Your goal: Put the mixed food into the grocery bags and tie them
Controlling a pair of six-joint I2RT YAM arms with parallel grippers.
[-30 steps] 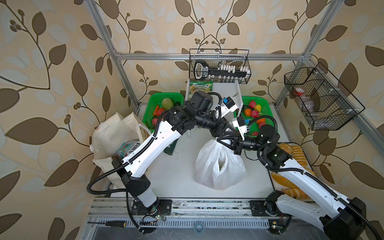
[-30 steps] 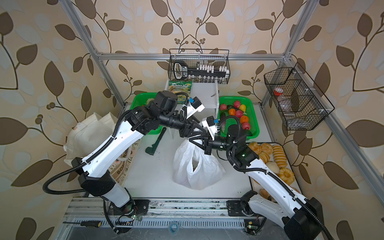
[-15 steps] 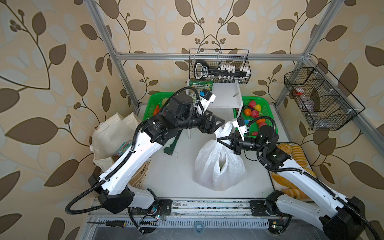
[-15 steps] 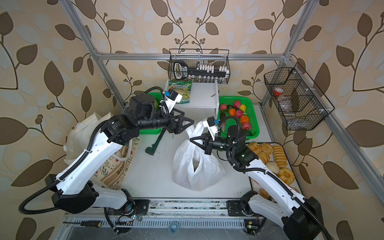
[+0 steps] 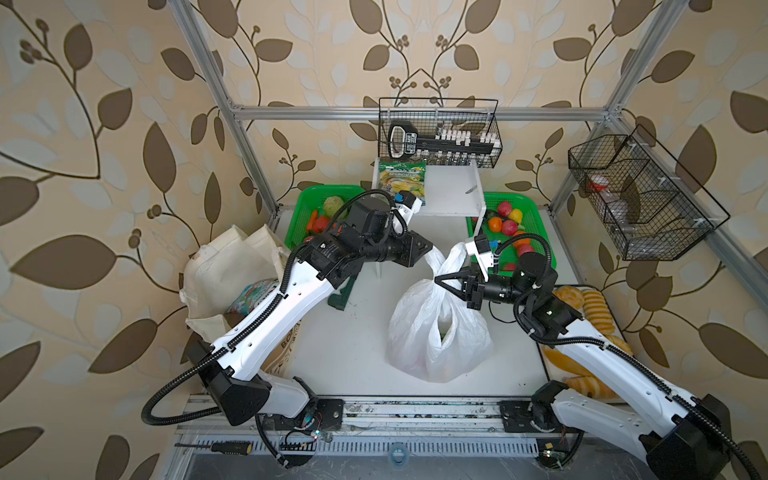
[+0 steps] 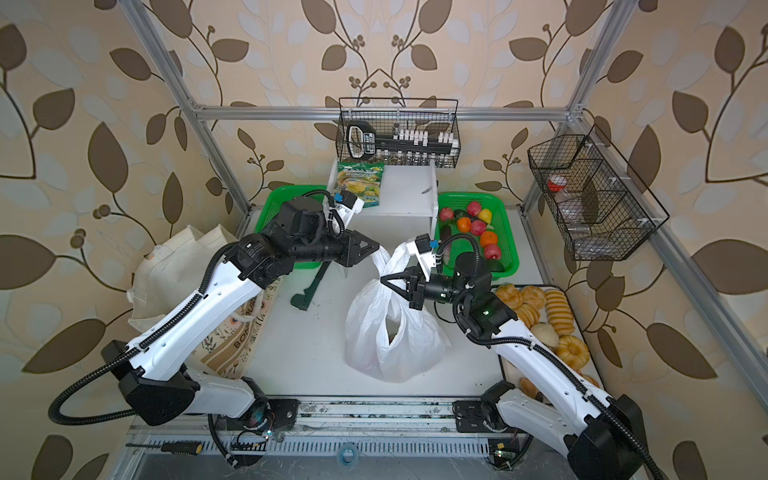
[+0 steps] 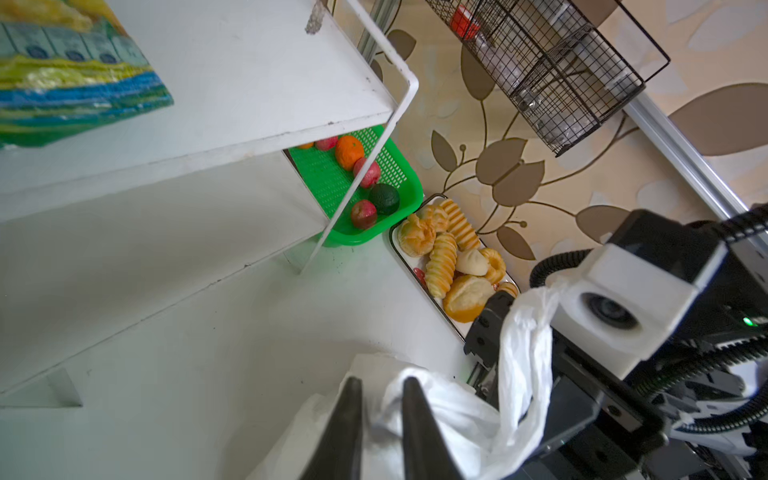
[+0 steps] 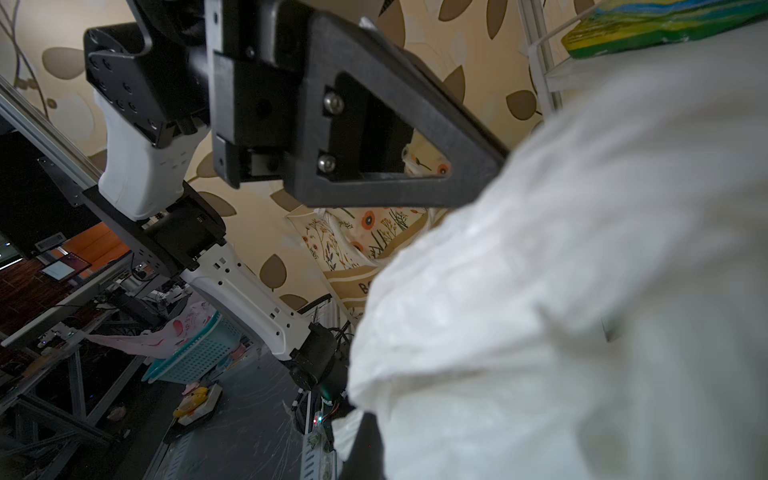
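The left tool (image 5: 429,250) is clamped on one loop handle of the white plastic bag (image 5: 415,332), with plastic pinched between its fingers (image 7: 347,424). The right tool (image 5: 436,280), tips together, seems to pinch the crossed handles just beside it, though plastic smothers its wrist view. The bag's body sits on the worktop (image 5: 353,332) beneath both tools.

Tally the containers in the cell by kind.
Bags: 2, canvas tote and white plastic bag
Green baskets: 2
Black wire baskets: 2
Bread tray: 1
Total: 7
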